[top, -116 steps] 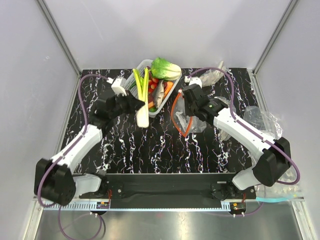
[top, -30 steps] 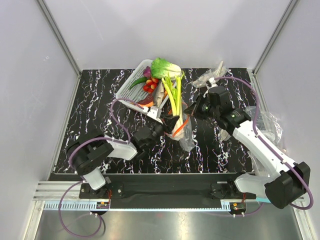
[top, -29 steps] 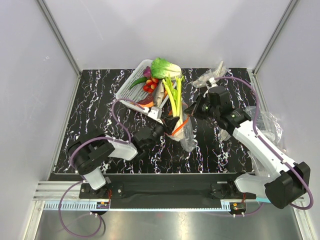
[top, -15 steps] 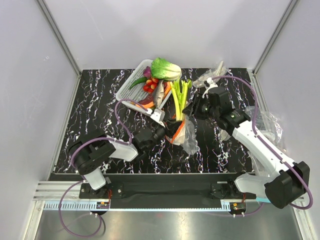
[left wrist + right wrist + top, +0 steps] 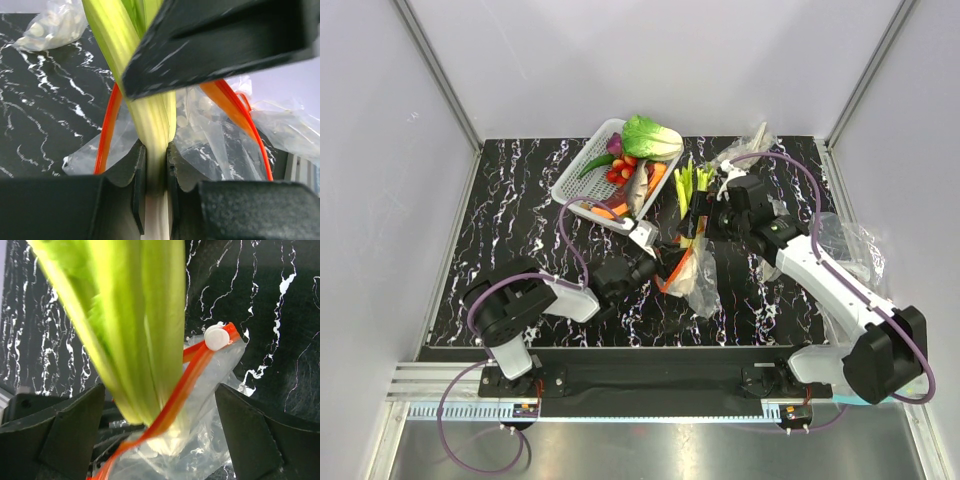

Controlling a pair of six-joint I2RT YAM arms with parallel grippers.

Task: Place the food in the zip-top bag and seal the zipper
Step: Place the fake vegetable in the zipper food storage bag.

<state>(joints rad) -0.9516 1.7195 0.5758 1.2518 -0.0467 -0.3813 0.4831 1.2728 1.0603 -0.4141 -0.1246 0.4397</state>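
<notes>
1. Change: my right gripper (image 5: 706,214), clamped at the bag mouth a second ago, now stands spread wide, one finger on each side of the leek (image 5: 690,192).
2. Change: the leek's leaves have swung right, away from the basket (image 5: 582,172).
3. My left gripper (image 5: 156,161): pinching the leek's white stalk.
4. Location: the stalk end sits in the mouth of the zip-top bag (image 5: 705,287), with the zipper (image 5: 186,384) looped around it. The bag hangs above the table between my arms.
5. Axis: the stalk end is nearest me, and the leaves point to the table's far edge, slightly right.
6. Appearance: a white base, a pale yellow-green shaft, and split green leaves.
</notes>
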